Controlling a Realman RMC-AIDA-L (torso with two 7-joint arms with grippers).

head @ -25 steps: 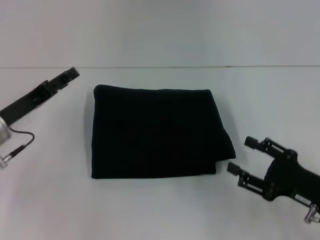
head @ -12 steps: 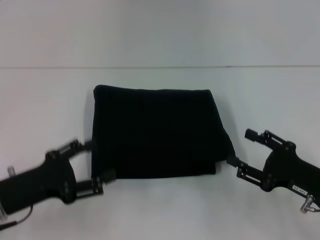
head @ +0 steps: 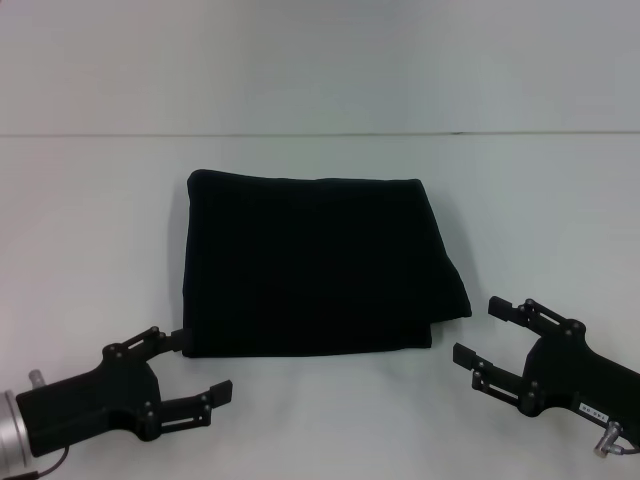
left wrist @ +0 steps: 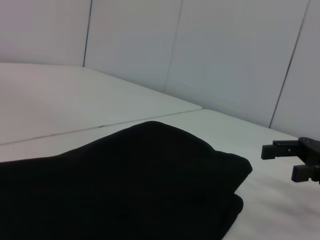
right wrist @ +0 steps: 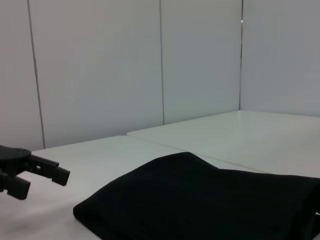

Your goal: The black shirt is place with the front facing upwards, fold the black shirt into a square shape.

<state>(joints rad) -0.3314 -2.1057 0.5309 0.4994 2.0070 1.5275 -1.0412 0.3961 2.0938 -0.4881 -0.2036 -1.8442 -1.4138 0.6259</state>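
Black shirt (head: 310, 265) lies folded square at tabletop (head: 320, 440) centre while left pincer (head: 190, 367) at 7 o'clock and right pincer (head: 490, 332) at 4 o'clock, both released, are lowered by its near corners.

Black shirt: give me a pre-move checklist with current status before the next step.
1. Fold shape: the black shirt lies as a roughly square block, edges mostly straight. Ok.
2. Loose cloth: a bit of fabric juts out at the near corner on the robot's right. Not ok, slight.
3. Left end effector: open, empty, at the shirt's near left corner; whether its far fingertip touches the edge, cannot tell.
4. Right end effector: open, empty, apart from the shirt by the near right corner. Ok.
5. Cloth snagged on either end effector: none seen. Ok.
6. Front lettering side: no print visible on the top face. Cannot tell.
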